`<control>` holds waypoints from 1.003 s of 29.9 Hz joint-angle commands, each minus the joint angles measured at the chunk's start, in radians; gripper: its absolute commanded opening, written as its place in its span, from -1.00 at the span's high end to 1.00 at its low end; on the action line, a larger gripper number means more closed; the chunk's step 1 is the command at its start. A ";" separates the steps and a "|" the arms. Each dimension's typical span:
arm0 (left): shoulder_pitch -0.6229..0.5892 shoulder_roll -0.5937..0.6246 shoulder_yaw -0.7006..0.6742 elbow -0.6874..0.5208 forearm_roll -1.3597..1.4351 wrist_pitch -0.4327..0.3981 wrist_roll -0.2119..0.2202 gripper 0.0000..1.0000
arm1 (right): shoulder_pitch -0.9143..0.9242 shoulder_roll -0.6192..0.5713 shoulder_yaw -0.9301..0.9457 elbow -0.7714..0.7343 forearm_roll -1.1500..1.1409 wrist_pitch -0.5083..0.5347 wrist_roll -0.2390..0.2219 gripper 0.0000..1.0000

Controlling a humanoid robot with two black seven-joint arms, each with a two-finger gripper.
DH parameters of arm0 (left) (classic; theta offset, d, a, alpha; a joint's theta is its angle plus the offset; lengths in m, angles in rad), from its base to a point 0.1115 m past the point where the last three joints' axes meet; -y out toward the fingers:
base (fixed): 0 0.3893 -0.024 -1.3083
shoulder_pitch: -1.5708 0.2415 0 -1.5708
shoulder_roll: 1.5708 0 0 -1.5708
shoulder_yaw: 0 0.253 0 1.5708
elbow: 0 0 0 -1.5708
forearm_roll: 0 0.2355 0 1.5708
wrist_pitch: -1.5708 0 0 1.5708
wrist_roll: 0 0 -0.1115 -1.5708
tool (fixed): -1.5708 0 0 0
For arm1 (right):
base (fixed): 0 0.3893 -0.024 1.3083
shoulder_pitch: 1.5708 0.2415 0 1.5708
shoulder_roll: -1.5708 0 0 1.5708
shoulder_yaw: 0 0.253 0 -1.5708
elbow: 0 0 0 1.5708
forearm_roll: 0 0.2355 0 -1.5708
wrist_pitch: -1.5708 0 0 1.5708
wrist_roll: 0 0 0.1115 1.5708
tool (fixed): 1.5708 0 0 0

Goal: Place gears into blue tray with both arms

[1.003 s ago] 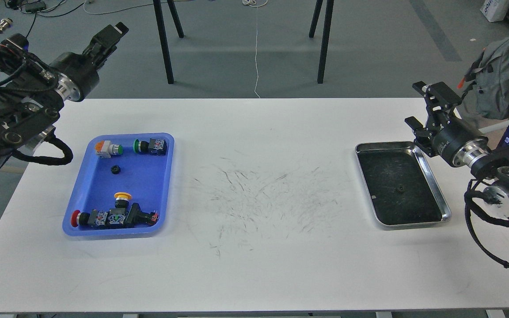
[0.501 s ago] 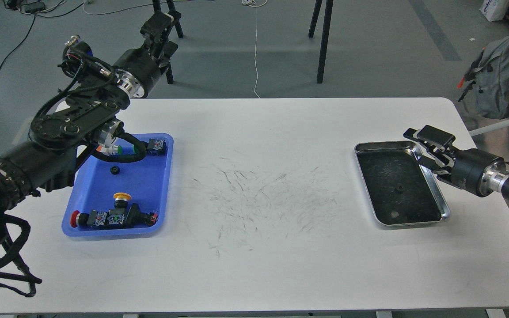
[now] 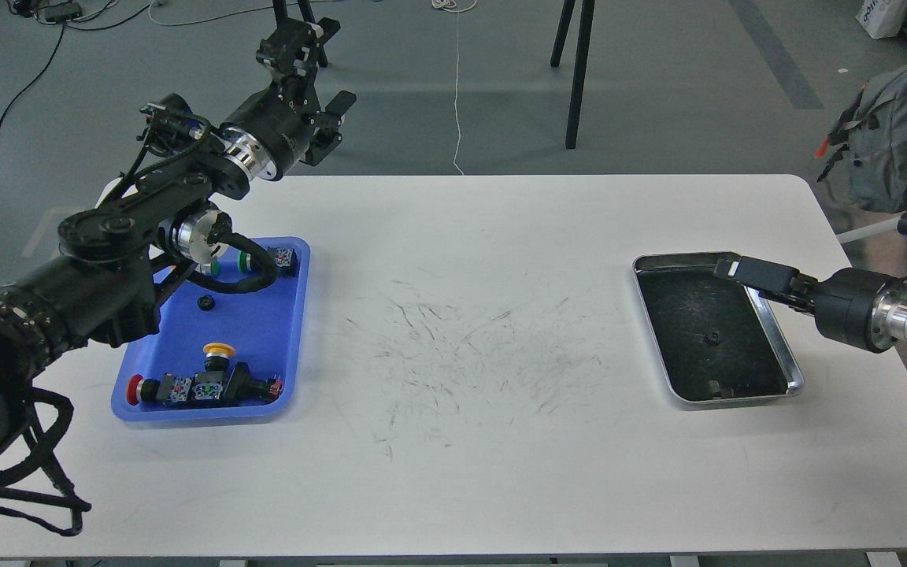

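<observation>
The blue tray [image 3: 264, 331] lies on the left of the white table. One small black gear [image 3: 205, 302] rests in it, among push-button switches. Another gear [image 3: 710, 339] sits alone on the dark bottom of the silver tray [image 3: 737, 400] on the right. My left gripper [image 3: 323, 64] is held high beyond the table's far edge, behind the blue tray, with its fingers spread open and empty. The left forearm covers the tray's far left corner. My right gripper [image 3: 741, 270] points left over the silver tray's far right rim. It is seen side-on, so its fingers cannot be told apart.
Switches in the blue tray: a yellow-capped one [image 3: 219, 349], a red-capped row [image 3: 186, 389] along the near wall, a green-capped one [image 3: 247, 262] at the back. Black stand legs [image 3: 292, 94] rise behind the table. A grey backpack [image 3: 886, 142] hangs at far right.
My left arm swung right and forward over the blue tray's back corner, its wrist turning and fingers spreading. My right gripper dropped and reached left over the silver tray's rim.
</observation>
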 commanded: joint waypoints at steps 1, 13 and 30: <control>0.007 0.001 -0.036 0.000 -0.042 -0.035 0.020 -0.98 | 0.007 -0.014 0.000 0.003 -0.055 0.005 -0.054 -0.97; 0.020 -0.002 -0.034 0.006 -0.041 -0.041 -0.005 -0.99 | 0.029 -0.046 -0.001 -0.007 -0.355 0.080 -0.088 -0.94; 0.022 0.009 -0.036 0.006 -0.042 -0.041 -0.057 -0.99 | 0.061 0.173 -0.116 -0.177 -0.544 0.081 -0.085 -0.93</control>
